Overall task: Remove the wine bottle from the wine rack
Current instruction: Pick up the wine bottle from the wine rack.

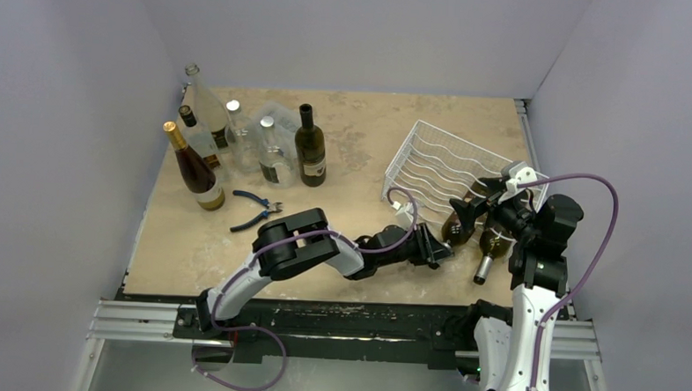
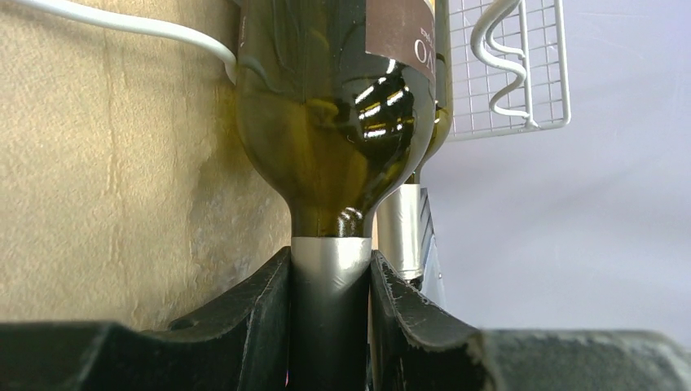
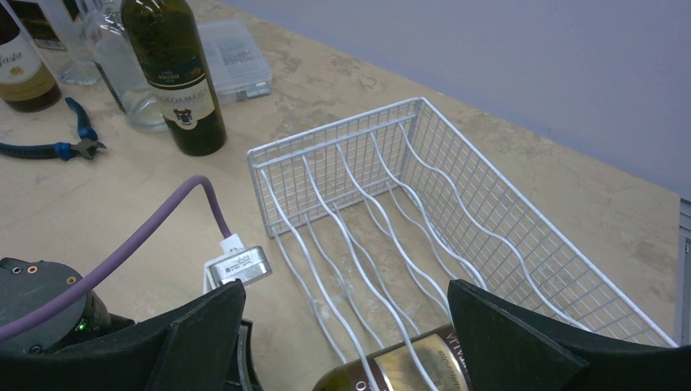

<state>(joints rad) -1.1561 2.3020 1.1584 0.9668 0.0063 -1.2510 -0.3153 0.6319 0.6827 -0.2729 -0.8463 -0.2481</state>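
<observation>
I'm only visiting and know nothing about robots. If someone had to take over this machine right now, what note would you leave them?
Left gripper: shut on the neck of the wine bottle.
Right gripper: open, holding nothing, hovering over the wine rack.
The wine bottle lies at the rack's near end, with a second bottle beside it.
Done: neck gripped.
Left: draw the bottle clear of the rack and probably set it on the table.
</observation>
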